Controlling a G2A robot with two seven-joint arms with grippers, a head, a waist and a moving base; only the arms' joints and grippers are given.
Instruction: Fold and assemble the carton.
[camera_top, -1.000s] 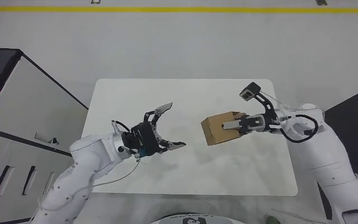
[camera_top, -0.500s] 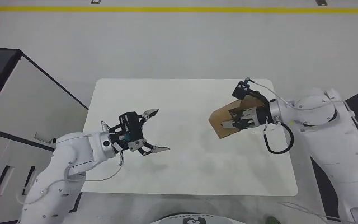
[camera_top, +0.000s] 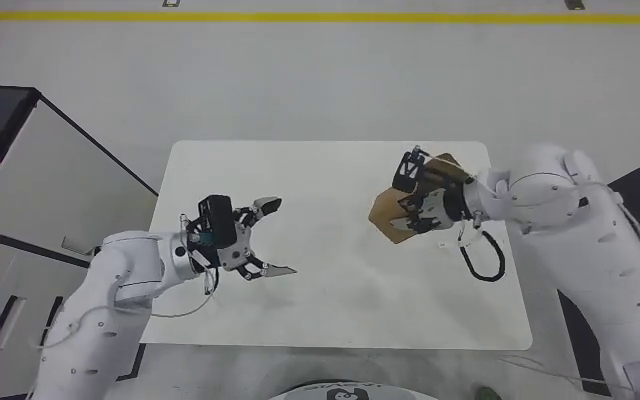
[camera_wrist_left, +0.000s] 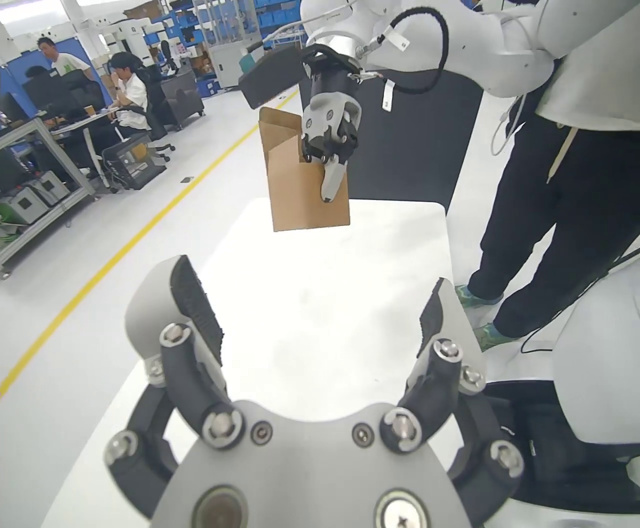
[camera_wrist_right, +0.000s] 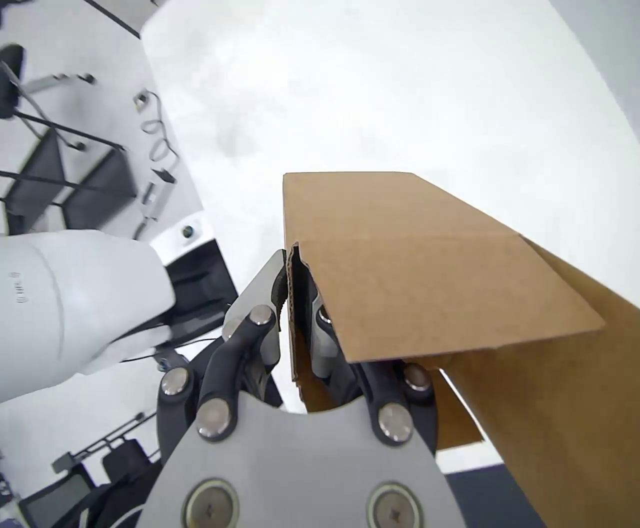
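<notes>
Robotics lab, warehouse-style floor!
Racks of blue bins (camera_wrist_left: 272, 12) at the back, metal-frame desks with monitors (camera_wrist_left: 35, 125) alongside, yellow floor line (camera_wrist_left: 165, 208) running past the white table (camera_top: 300, 190).

Left gripper (camera_wrist_left: 311, 280) spread wide over the white table (camera_wrist_left: 320, 330). Far end: right gripper (camera_wrist_left: 328, 187) clamped on one wall of the brown carton (camera_wrist_left: 300, 205) (top flaps open), held upright above the table.

Open gap over mid desk (camera_top: 330, 180) btw L claw (camera_top: 280, 237) & box (camera_top: 392, 215). Box, pinched in R claw (camera_wrist_right: 298, 305), hangs above desk's right part, blocking passage there.
</notes>
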